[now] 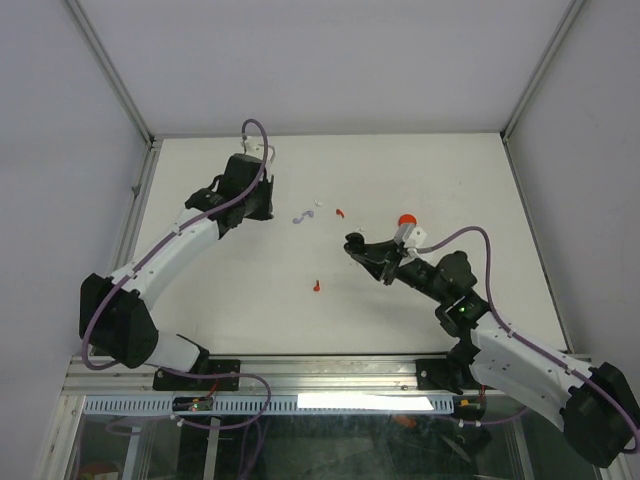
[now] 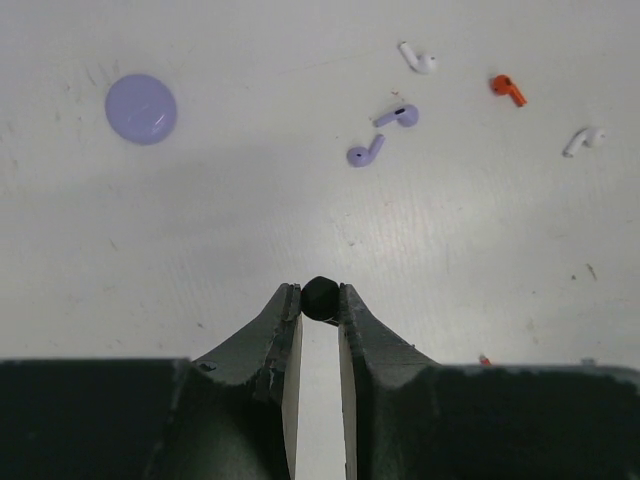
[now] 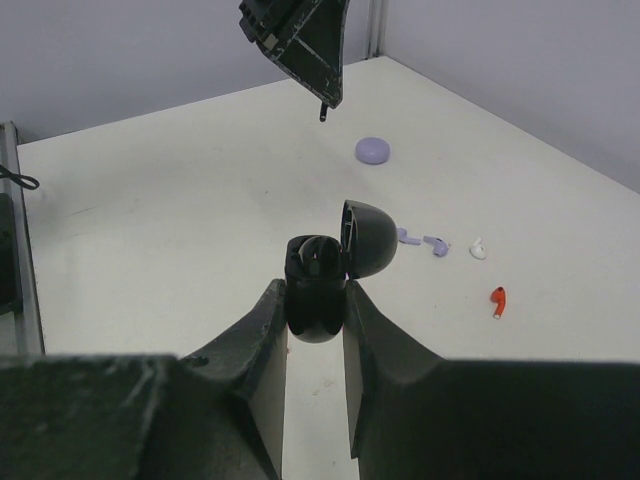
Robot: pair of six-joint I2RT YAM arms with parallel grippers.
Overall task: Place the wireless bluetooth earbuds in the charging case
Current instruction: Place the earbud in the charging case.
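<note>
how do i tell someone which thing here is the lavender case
Start from the white table and find the scatter of loose buds lying on it. Well away from the two lavender earbuds, off on its own, sits the lavender case. It shares their colour, but it is a round puck, far bigger than any bud and with no stem.

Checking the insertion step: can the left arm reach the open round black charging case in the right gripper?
Probably yes: the round black charging case is open, and nothing stands between it and the left gripper pinching a small black earbud.
</note>
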